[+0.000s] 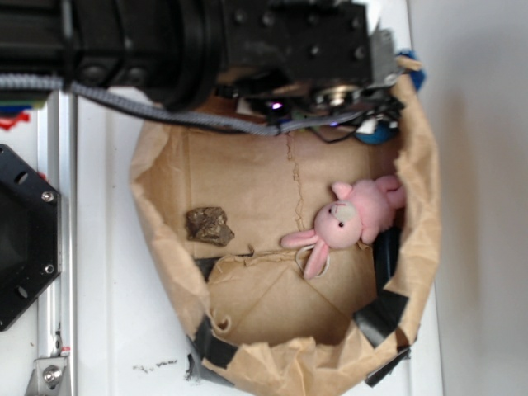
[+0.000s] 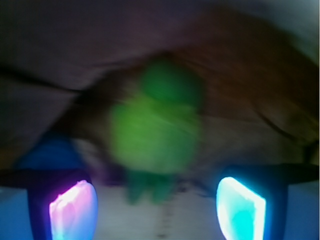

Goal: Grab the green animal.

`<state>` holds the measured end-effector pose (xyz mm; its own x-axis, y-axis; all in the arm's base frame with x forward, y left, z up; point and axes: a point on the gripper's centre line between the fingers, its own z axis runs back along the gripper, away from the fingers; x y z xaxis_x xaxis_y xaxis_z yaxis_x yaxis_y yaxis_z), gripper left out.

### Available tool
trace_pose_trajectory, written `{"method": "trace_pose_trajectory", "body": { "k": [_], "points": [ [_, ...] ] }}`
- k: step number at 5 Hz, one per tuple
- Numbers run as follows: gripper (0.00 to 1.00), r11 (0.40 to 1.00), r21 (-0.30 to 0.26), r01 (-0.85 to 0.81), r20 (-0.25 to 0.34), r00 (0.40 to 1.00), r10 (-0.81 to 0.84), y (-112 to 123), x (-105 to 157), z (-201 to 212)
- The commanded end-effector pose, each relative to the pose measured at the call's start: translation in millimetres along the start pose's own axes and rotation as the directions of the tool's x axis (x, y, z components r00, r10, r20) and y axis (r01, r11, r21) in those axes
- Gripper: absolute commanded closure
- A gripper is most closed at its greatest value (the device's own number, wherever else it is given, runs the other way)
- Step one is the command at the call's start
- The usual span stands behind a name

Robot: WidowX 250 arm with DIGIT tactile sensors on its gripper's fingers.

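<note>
The green animal (image 2: 155, 135) lies blurred just ahead of the gripper (image 2: 157, 210), centred between its two lit fingertips (image 2: 72, 210), whose jaws stand wide apart, probably to straddle it inside the paper bag (image 1: 165, 177).

The green animal (image 2: 155, 132) shows only in the wrist view, and there it is badly blurred. It reads as a soft lime-green blob with a rounded body, a darker green rounded part at its upper end and two short dark green stubs at its lower end. It lies near the middle of that view on a brown surface, its long axis running roughly up and down the picture. Finer details such as a face cannot be made out. In the exterior view it cannot be seen.
</note>
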<state>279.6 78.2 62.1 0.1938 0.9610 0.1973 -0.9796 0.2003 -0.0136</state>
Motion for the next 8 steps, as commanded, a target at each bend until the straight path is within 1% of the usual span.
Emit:
{"method": "trace_pose_trajectory", "body": {
  "k": [1,2,3,4,5,7,8],
  "points": [
    [0.0,0.996,-0.015,-0.091,0.034,0.995,0.092,27,10,12],
    [0.0,0.995,-0.019,-0.099,0.037,0.994,0.1,27,12,11],
    [0.0,0.994,-0.046,-0.098,0.047,0.994,0.101,21,17,10],
    [0.0,0.992,-0.083,-0.096,0.049,0.994,0.1,13,23,8],
    [0.0,0.992,-0.096,-0.083,0.053,0.995,0.089,1,27,7],
    [0.0,0.996,-0.071,-0.055,0.054,0.997,0.059,-8,26,-6],
    [0.0,0.998,-0.045,-0.035,0.056,0.998,0.038,-10,24,-13]
  ]
}}
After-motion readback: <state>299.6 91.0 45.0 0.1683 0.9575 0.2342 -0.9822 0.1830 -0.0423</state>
